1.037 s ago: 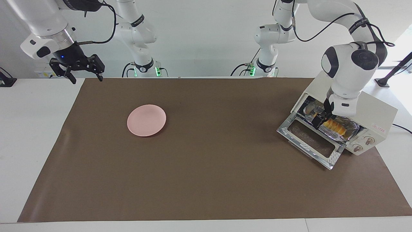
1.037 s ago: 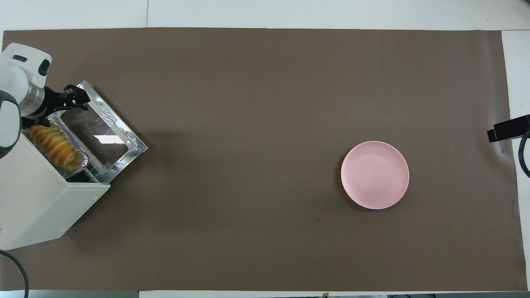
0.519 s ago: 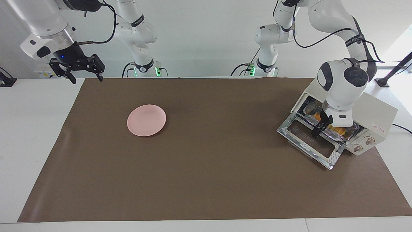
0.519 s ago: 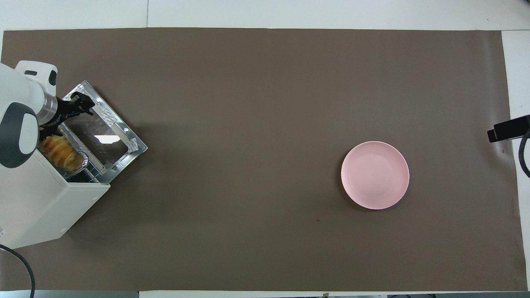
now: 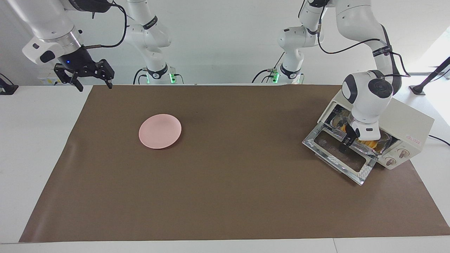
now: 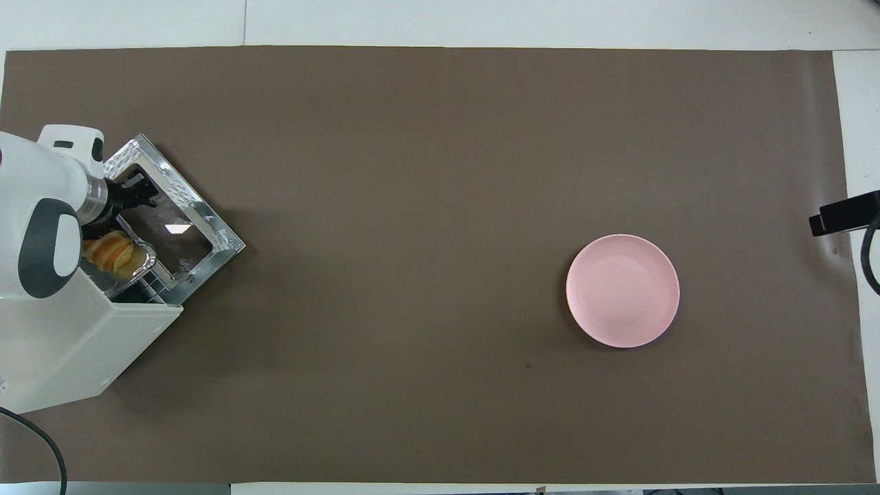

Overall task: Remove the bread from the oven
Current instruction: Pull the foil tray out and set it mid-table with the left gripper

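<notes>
Oven (image 5: 404, 123) sits at the left arm's end of the counter (image 5: 225, 196), glass door (image 5: 339, 154) dropped flat onto the brown mat (image 6: 440, 172). Bread (image 6: 110, 252) lies in a crinkled foil tray (image 6: 146, 258) on the rack at the oven mouth. Left pincer (image 5: 346, 143) hangs low over the tray's front edge and the inner part of the door; cannot tell whether its fingers are spread or closed. The white wrist housing stands in the way of part of the loaf in both views. Pink plate (image 5: 160, 131) rests well apart, toward the right arm's end. Right pincer (image 5: 84, 75) waits high over the mat's corner at that end, fingers spread wide, holding nothing. Facing view shows the knobs (image 5: 397, 157), red logo and the whole right pincer; overhead view shows only a dark part of the right arm at its edge, but gives the loaf's ridges more plainly. Against 1.0 s ago: left pincer has come down lower at the oven mouth, and the wrist now covers more of the bread; plate and right arm unchanged
</notes>
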